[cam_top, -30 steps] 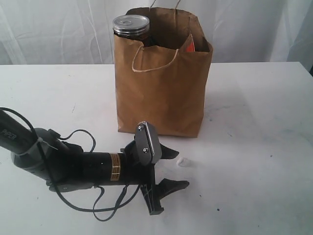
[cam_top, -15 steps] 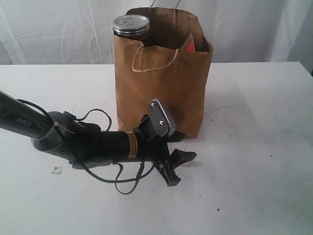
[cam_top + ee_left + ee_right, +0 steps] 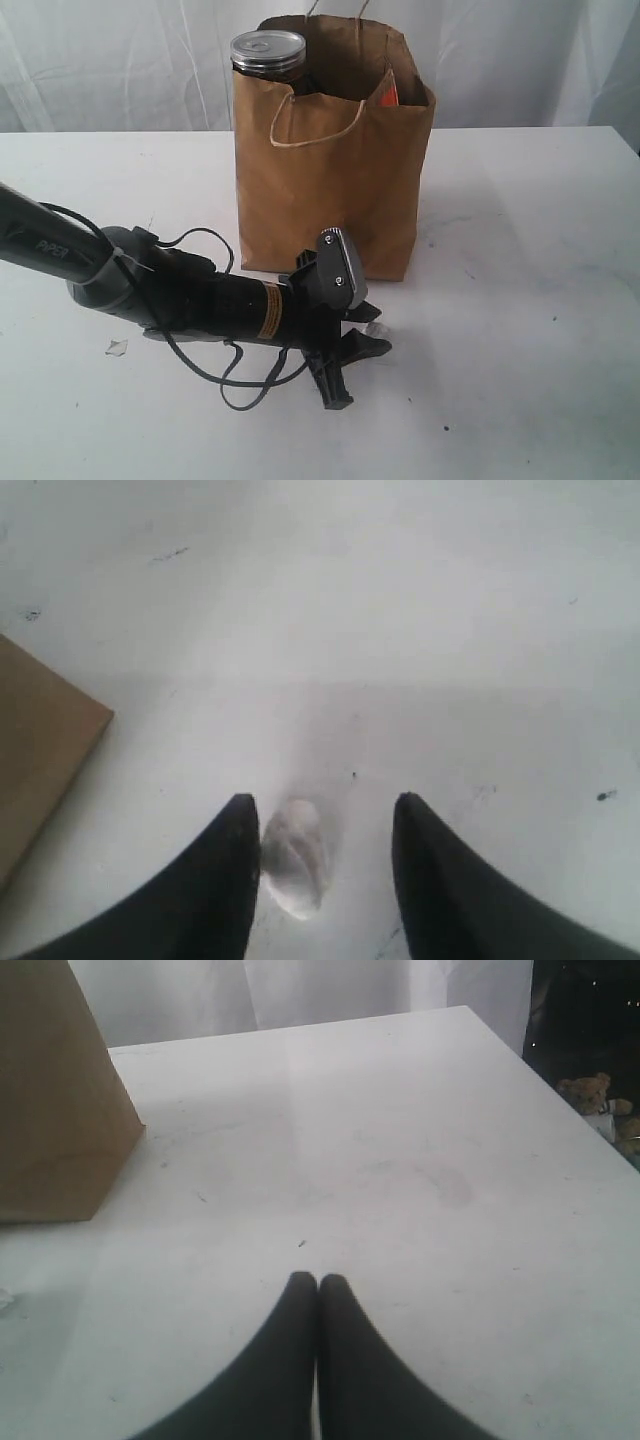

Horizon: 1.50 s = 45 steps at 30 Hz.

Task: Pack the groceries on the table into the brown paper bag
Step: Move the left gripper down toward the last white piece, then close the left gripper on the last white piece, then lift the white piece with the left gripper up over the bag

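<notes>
My left gripper lies low over the table with its jaws apart. A small white lump sits between them, against one finger and with a clear gap to the other, so I grasp nothing yet. That off-centre seat is what worries me. When the far finger comes in, the lump, which looks rounded and perhaps soft, may roll or squirt out ahead of my tips, or get crushed if I clamp hard. My fingertips seem close to the tabletop, so they may also scrape or snag. The bag stands just beyond the hand, on the side of the touching finger, and a can juts from its mouth. A lump this small could slip free on the lift over that rim. My right gripper is clenched on nothing.
</notes>
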Each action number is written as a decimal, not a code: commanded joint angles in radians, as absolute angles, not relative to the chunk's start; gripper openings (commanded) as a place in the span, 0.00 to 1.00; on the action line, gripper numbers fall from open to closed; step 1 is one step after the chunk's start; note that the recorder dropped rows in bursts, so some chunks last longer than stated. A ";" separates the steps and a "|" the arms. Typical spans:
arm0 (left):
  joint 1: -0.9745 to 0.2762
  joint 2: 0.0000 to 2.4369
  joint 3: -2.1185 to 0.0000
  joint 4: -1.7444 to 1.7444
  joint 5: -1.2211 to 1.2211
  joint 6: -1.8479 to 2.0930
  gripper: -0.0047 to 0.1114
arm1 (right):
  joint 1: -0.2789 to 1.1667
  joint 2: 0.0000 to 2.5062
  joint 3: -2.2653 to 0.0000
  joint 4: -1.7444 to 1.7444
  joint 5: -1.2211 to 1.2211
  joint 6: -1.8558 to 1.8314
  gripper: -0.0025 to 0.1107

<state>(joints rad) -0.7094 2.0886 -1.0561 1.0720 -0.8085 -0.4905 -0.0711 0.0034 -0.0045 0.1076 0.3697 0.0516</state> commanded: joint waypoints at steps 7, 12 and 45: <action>-0.712 2.085 -1.061 1.079 -0.776 -0.515 0.04 | -0.080 0.000 0.000 0.107 0.365 0.063 0.02; -0.710 2.041 -1.061 1.119 -0.763 -0.638 0.04 | -0.080 0.000 0.000 0.107 0.365 0.063 0.02; -0.710 1.322 -1.061 1.670 -0.645 -1.104 0.04 | -0.080 0.000 0.000 0.107 0.365 0.063 0.02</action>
